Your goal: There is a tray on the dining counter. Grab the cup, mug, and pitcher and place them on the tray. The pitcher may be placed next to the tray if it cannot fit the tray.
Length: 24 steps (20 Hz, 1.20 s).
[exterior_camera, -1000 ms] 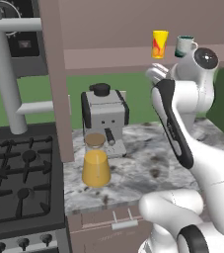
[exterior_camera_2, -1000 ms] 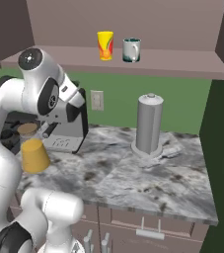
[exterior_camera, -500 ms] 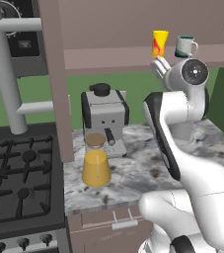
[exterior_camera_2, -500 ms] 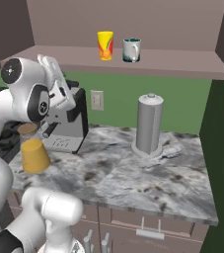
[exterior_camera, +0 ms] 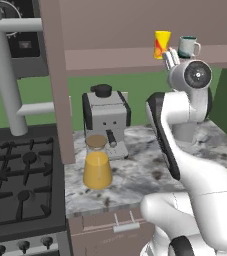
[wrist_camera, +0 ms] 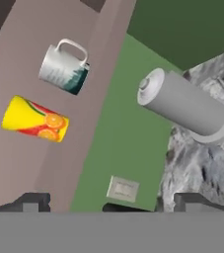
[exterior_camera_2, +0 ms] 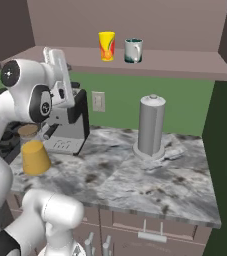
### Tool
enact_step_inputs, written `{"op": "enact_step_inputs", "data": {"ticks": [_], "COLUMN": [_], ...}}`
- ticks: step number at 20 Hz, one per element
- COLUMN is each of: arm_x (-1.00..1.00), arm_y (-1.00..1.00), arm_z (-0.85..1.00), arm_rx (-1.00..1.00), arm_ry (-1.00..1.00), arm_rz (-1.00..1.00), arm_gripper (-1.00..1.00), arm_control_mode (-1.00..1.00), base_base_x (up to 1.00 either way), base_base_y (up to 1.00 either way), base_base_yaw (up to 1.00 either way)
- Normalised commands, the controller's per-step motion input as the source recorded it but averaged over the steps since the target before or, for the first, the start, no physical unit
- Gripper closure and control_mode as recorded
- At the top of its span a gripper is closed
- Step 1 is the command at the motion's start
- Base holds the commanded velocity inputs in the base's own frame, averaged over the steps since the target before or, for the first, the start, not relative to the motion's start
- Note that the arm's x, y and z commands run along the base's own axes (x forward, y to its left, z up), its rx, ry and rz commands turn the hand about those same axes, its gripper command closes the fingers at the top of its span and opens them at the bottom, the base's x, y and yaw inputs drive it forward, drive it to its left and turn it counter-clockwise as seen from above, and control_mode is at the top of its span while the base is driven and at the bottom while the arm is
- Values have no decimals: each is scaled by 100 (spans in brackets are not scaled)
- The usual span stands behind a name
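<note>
The yellow cup (exterior_camera: 161,44) (exterior_camera_2: 106,46) and the white mug (exterior_camera: 188,46) (exterior_camera_2: 133,50) with a teal inside stand side by side on a high wall shelf. In the hand view the cup (wrist_camera: 34,120) and mug (wrist_camera: 64,66) lie ahead at the upper left. My gripper (exterior_camera: 169,58) (exterior_camera_2: 51,54) (wrist_camera: 112,202) is raised just below the shelf edge under the cup, open with nothing between its fingers. The pitcher (exterior_camera: 97,164) (exterior_camera_2: 34,152) with orange contents stands on the marbled worktop in front of the coffee machine. The tray and the dining counter are out of view.
A coffee machine (exterior_camera: 106,120) (exterior_camera_2: 65,125) stands at the back of the worktop. A tall grey cylinder (exterior_camera_2: 151,125) (wrist_camera: 182,106) stands to the right. The stove (exterior_camera: 15,185) lies to the left. The shelf (exterior_camera: 110,60) (exterior_camera_2: 150,62) overhangs the worktop. A wall outlet (exterior_camera_2: 98,101) is behind.
The arm has lifted and turned its wrist, bringing the open gripper up closer to the shelf edge below the cup. The objects have stayed where they were.
</note>
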Motion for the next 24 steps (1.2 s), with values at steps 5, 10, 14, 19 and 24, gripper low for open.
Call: {"op": "enact_step_inputs", "data": {"ticks": [5,10,14,19,24], "arm_x": [0,0,0,0,0], "arm_y": [-39,-36,-33,-9,-2], "arm_z": [49,37,36,18,14], "arm_rx": [22,18,16,8,6], "arm_ry": [0,-4,-9,-9,-11], "arm_rz": [0,0,0,0,0], "arm_gripper": [-100,-100,-100,-100,-100], "arm_control_mode": [-100,-100,-100,-100,-100], "base_base_x": [0,0,0,0,0], "base_base_y": [0,0,0,0,0], "base_base_yaw": [0,0,0,0,0]}}
